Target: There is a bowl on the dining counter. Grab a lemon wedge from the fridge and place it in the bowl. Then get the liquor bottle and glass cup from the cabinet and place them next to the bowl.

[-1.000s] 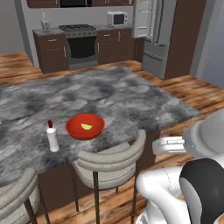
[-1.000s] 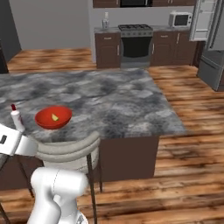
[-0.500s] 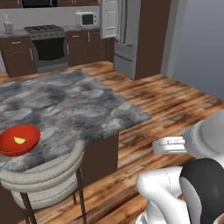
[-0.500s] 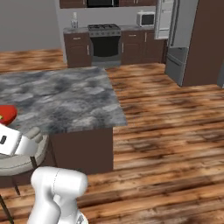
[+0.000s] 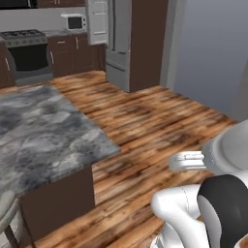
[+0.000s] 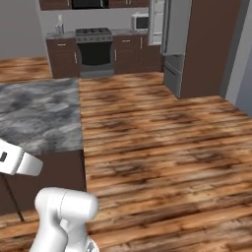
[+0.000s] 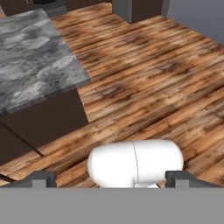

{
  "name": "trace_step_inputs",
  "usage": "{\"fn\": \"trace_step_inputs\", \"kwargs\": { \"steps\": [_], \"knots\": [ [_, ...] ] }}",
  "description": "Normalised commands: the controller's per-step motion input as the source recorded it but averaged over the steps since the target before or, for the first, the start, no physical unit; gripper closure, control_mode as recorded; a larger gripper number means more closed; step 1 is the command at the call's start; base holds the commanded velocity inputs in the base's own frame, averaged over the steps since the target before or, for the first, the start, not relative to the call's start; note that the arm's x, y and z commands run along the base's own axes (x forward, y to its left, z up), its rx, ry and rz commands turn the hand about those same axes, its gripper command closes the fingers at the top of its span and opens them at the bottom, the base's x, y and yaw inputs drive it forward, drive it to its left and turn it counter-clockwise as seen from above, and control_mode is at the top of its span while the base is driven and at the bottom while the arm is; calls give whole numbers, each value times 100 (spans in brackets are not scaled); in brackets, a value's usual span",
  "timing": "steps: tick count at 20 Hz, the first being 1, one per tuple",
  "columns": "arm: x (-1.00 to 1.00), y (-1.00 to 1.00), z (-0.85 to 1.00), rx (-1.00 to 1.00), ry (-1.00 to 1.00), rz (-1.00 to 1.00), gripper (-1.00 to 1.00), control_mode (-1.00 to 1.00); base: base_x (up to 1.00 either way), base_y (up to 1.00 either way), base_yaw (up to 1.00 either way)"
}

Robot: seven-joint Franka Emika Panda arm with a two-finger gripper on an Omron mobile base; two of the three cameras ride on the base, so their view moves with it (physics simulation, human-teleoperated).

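2 fingers (image 7: 43, 178) spread wide, empty; fridge (image 5: 120, 41) well ahead.

**Arm folded, jaws wide**

We see our arm (image 5: 213, 193) folded close over the base, its white links bulking at the lower right of the left base view and at the lower left of the right base view. In the hand view our gripper (image 7: 109, 178) shows two dark fingertips (image 7: 41, 178) set far apart, jaws wide, nothing between them.
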Motion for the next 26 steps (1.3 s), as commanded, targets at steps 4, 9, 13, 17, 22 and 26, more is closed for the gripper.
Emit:
{"fn": "trace_step_inputs", "kwargs": {
  "steps": [4,9,13,17,22,26],
  "knots": [
    [0,0,0,0,0,0,-100,100,89,-100,2],
    [0,0,0,0,0,0,-100,100,100,-89,14],
    [0,0,0,0,0,0,-100,100,100,-74,21],
    [0,0,0,0,0,0,-100,100,100,-59,27],
    [0,0,0,0,0,0,-100,100,100,-53,28],
    [0,0,0,0,0,0,-100,100,100,-29,30]
  ]
}}
